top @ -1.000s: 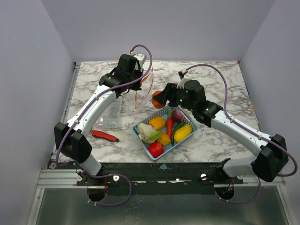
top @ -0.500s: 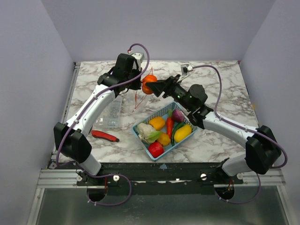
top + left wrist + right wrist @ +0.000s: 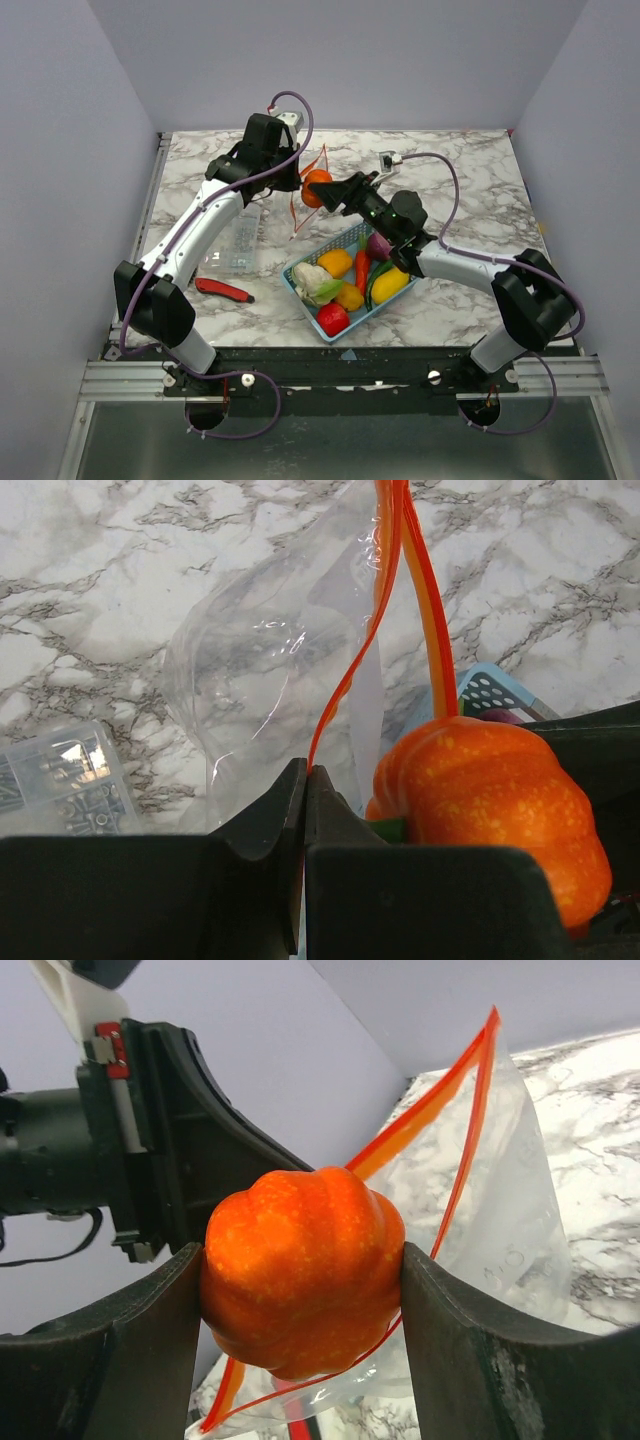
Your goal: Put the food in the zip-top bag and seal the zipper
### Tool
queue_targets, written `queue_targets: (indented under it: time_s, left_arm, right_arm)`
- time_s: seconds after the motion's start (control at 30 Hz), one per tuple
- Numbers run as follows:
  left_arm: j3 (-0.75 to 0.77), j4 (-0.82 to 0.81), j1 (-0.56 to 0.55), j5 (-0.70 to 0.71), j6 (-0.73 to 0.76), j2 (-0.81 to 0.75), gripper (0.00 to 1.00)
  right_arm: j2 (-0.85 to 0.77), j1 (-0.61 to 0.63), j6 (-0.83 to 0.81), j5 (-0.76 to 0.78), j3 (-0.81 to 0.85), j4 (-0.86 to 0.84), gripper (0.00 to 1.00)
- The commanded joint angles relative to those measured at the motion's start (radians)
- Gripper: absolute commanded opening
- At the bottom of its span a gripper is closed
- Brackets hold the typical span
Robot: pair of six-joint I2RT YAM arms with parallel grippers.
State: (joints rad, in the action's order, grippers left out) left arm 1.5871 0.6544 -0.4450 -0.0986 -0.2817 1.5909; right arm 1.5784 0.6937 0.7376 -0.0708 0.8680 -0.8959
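Right fingers (image 3: 100, 1360) clasp pumpkin (image 3: 300, 1270); left fingers (image 3: 260, 830) pinch bag's (image 3: 270, 650) zipper (image 3: 345, 685). Top and right wrist views show red tool (image 3: 225, 290). Pumpkin earlier beside basket (image 3: 306, 301).

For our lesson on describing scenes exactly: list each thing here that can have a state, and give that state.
zip-top bag: held up off the table, mouth open.
zipper: unsealed, its two strips apart.
orange pumpkin: gripped, at the bag's mouth.
left jaws: shut on the zipper.
right jaws: shut on the orange pumpkin.
blue basket: on the table, holding other food.
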Motion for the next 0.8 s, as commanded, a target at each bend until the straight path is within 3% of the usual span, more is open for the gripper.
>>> queue_targets:
  time_s: [0.0,0.17,0.23,0.47,0.57,0.77]
  left_arm:
    - [0.008,0.018,-0.004,-0.023,-0.019,-0.015,0.0]
    - [0.008,0.017,-0.001,-0.012,-0.022,-0.021,0.0]
    - [0.006,0.015,0.002,-0.018,-0.024,-0.023,0.0]
    - [0.008,0.01,0.008,-0.033,-0.027,-0.016,0.0]
    - [0.015,0.02,0.009,-0.005,-0.009,-0.006,0.0]
    - [0.049,0.051,0.009,-0.016,-0.022,0.026,0.0]
  right_arm:
    - [0.009,0.003,-0.033,0.052,-0.047,-0.03,0.01]
    - [0.031,0.006,-0.046,0.095,0.054,0.2,0.04]
    - [0.038,0.009,-0.06,0.099,0.094,0.282,0.17]
    - [0.051,0.012,-0.079,0.079,0.217,0.507,0.85]
    - [0.085,0.012,-0.108,0.078,0.336,0.698,0.94]
    - [0.063,0.013,-0.14,0.001,0.424,0.845,0.97]
